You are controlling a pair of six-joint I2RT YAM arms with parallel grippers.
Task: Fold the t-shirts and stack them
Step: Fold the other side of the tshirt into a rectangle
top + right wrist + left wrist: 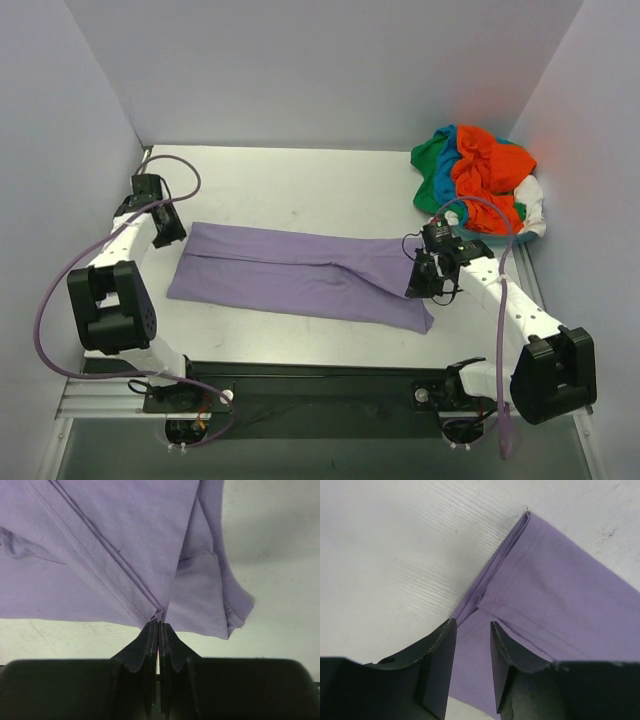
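Inspector: Left side first. State and contact?

Operator: My left gripper (472,626) stands partly open, with a clear gap between the jaws and nothing pinched. It hangs over the left end of the lavender t-shirt (300,275), beside a stitched, folded edge. Whether the fingers (437,665) touch the cloth, I cannot tell.

Inspector: Right side?

Operator: My right gripper (160,625) is clamped tight on a fold at the shirt's right end. The cloth gathers into creases at the tips.

Inspector: Location of items?

Operator: The lavender shirt lies as a long band across the table (300,180), folded lengthwise, reaching from one gripper to the other. The other t-shirts (478,180), orange-red, green, teal-blue and white, sit crumpled in a heap at the far right corner, close behind my right arm.

Inspector: Anything obscured?

Operator: The layers in the fold cannot be counted. Both wrist views cut the shirt off at their edges. The white shirt is mostly buried at the heap's rim.
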